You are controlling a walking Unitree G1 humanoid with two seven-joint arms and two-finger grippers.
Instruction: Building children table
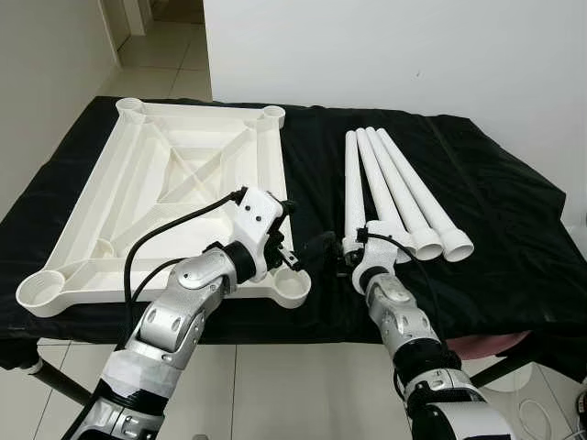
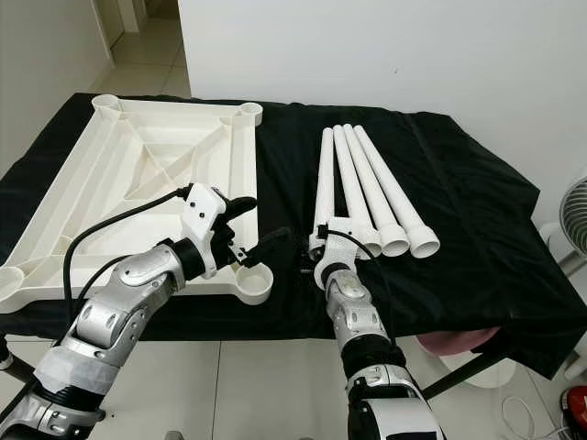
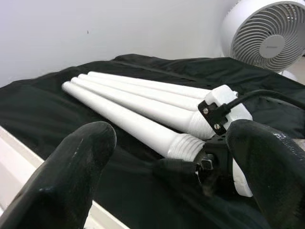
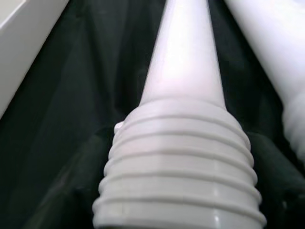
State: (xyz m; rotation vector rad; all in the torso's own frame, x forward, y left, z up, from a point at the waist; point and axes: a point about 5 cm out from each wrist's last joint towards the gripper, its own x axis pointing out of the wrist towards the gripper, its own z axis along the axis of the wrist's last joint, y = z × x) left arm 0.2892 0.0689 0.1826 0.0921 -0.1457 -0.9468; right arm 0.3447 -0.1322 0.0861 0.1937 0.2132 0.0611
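We've got our right gripper clamped around the nearest leg's threaded end; left gripper hangs open, empty. Next we'd lift, aiming at the corner socket just left.

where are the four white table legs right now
The four table legs lie side by side on the black cloth, right of the upturned tabletop; the right gripper is at the leftmost leg's threaded end.
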